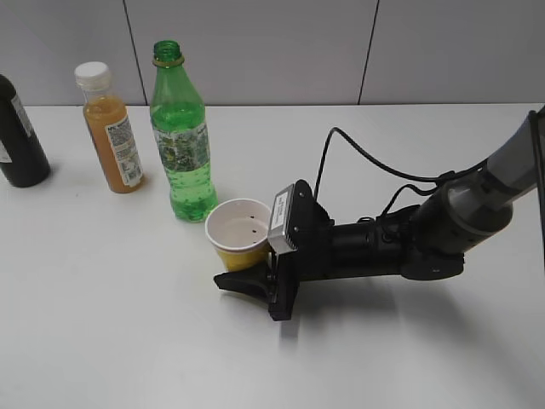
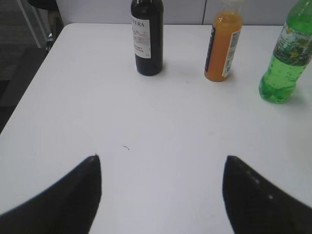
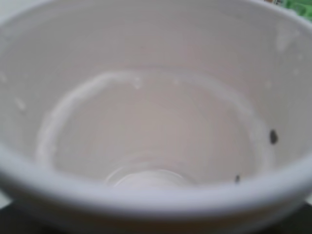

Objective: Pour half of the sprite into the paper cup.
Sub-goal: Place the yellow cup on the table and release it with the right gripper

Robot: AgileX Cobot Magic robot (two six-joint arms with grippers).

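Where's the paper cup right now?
In the exterior view the paper cup stands near the table's middle, just right of the sprite, with the right pincer around its base.

I am working over a white table. Standing upright on it along the far side are a dark bottle, an orange juice bottle and the uncapped sprite. The paper cup is sitting on it just beside the sprite, nearer me.
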